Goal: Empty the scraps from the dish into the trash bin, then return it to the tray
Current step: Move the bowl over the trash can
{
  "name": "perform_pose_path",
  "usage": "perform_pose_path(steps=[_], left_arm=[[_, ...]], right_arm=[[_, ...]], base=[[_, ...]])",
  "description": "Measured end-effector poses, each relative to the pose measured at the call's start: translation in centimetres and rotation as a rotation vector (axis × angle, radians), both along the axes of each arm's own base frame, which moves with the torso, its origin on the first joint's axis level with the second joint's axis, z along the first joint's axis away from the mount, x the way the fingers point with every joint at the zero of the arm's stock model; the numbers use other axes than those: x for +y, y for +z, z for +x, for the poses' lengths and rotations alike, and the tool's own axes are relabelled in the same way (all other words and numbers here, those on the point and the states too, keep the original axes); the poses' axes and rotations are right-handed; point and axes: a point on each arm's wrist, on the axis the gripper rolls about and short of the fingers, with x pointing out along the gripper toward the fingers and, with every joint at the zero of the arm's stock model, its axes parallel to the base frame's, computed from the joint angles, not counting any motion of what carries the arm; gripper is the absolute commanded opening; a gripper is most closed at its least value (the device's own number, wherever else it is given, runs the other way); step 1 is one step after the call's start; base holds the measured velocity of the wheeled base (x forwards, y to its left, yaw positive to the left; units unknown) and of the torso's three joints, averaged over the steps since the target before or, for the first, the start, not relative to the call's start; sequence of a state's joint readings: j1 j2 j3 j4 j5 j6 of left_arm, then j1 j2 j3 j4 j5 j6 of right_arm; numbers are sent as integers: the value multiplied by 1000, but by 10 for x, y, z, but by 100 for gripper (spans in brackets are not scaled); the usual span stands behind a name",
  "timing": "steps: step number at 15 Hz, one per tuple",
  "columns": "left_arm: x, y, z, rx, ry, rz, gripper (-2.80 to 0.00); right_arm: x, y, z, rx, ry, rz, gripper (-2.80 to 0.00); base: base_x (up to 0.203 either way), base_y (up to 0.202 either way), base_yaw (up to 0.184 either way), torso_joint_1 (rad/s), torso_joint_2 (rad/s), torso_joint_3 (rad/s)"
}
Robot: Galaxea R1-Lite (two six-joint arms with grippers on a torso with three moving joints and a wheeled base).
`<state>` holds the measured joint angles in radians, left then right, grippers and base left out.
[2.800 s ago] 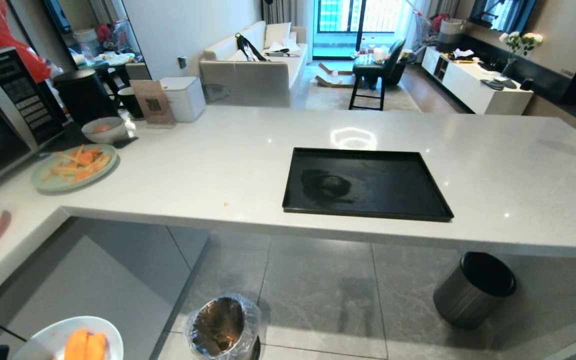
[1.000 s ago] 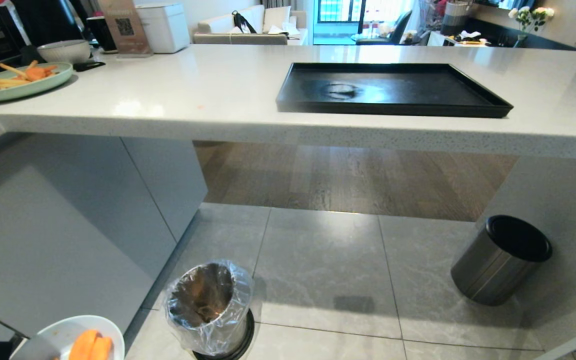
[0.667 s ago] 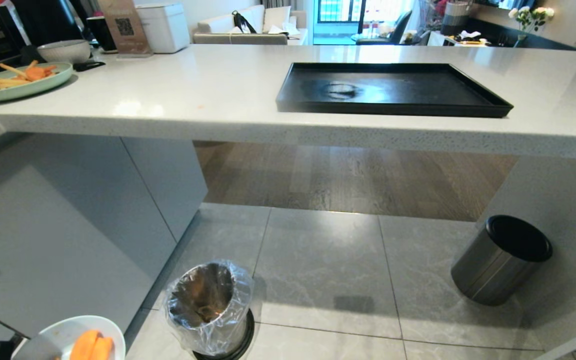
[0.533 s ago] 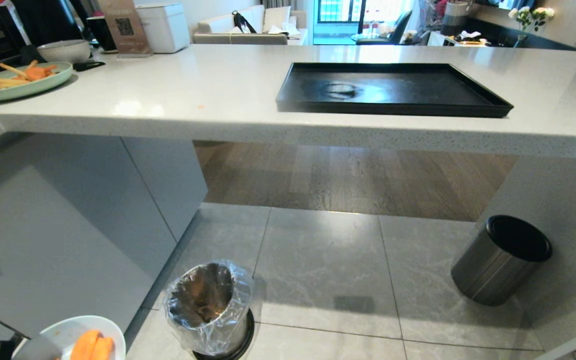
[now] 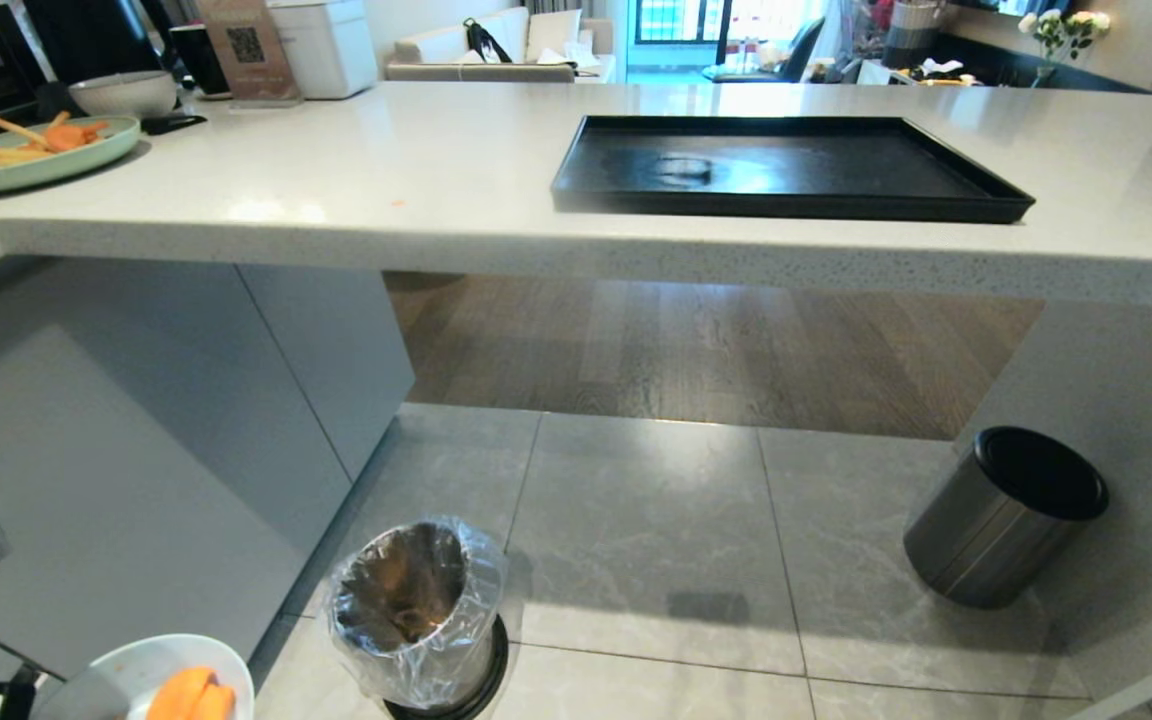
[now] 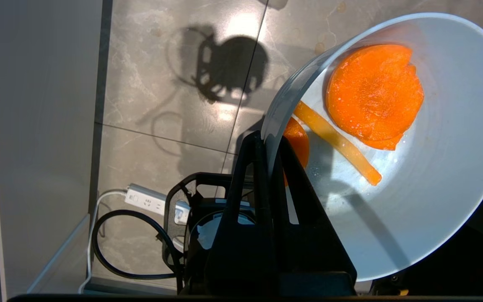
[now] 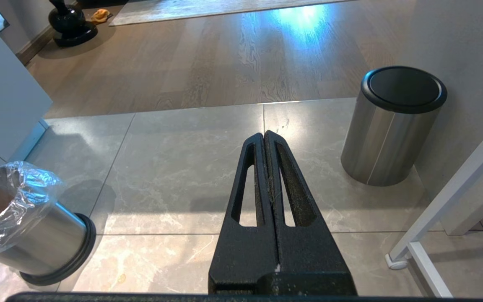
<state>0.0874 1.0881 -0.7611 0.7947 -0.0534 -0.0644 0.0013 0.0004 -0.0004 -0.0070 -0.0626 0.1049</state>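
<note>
The dish [image 6: 434, 188], a small pale blue-white bowl, is tilted and held by its rim in my shut left gripper [image 6: 266, 140]. The scraps lie inside it: a big orange slice [image 6: 373, 94], a yellow stick [image 6: 336, 142] and a smaller orange piece by the fingers. In the head view the dish [image 5: 126, 675] hangs at the lower left, just left of the trash bin [image 5: 416, 610], a shiny metal bin with a clear bag, standing on the floor. The black tray [image 5: 836, 170] lies empty on the counter. My right gripper [image 7: 264, 135] is shut on nothing, high over the floor tiles.
A brushed-steel cylinder with a black top [image 5: 1001, 520] stands on the floor at the right. The counter's overhang [image 5: 536, 250] juts out above the bin, with a grey cabinet [image 5: 136, 450] to the left. A power strip [image 6: 153, 201] and cable lie on the floor.
The whole head view has sunk from high above the counter to just above it, and in the last second it dipped slightly more. The dish stays gripped at the lower left.
</note>
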Motion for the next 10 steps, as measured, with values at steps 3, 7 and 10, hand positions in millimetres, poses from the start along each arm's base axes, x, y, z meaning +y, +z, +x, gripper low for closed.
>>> perform_pose_path(steps=[3, 7, 10], left_arm=[[0, 0, 0, 1, 1, 0, -280], [0, 1, 1, -4, 2, 0, -280], [0, 2, 1, -6, 2, 0, -280]], right_arm=[[0, 0, 0, 0, 0, 0, -280], [0, 0, 0, 0, 0, 0, -280], [0, 0, 0, 0, 0, 0, -280]], base=[[0, 0, 0, 0, 0, 0], [0, 0, 0, 0, 0, 0], [0, 0, 0, 0, 0, 0]])
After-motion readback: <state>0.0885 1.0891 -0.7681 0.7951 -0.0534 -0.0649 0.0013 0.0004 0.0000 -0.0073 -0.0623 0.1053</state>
